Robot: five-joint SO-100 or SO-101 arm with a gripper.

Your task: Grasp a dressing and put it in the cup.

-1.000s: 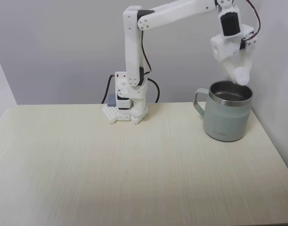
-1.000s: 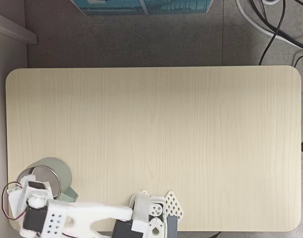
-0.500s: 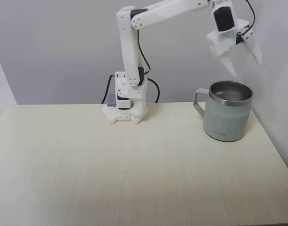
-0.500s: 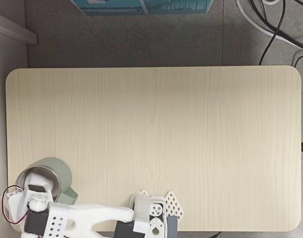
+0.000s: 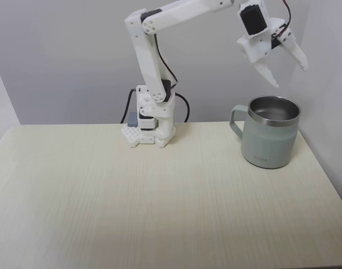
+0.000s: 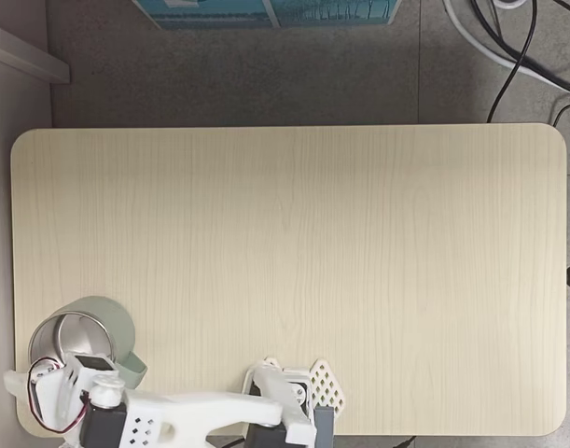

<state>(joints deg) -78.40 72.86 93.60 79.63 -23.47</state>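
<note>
The cup [image 5: 270, 136], a pale grey-green mug with a steel rim and its handle to the left, stands at the back right of the table in a fixed view. Another fixed view looks down on the cup [image 6: 109, 319] near the table's lower-left corner. My white gripper [image 5: 289, 75] hangs open well above the cup's rim, fingers spread and pointing down, with nothing between them. The dressing is hidden from both fixed views; the inside of the cup shows only steel from above.
The arm's base [image 5: 149, 126] is fixed at the back middle of the table [image 5: 159, 196]. A wall rises close to the right of the cup. On the floor beyond the table lie a blue box [image 6: 266, 11] and cables [image 6: 518, 47].
A second ago my gripper held the white roll just over the cup's rim. It has since opened, the roll has left its fingers, and the gripper has risen and drifted left.
</note>
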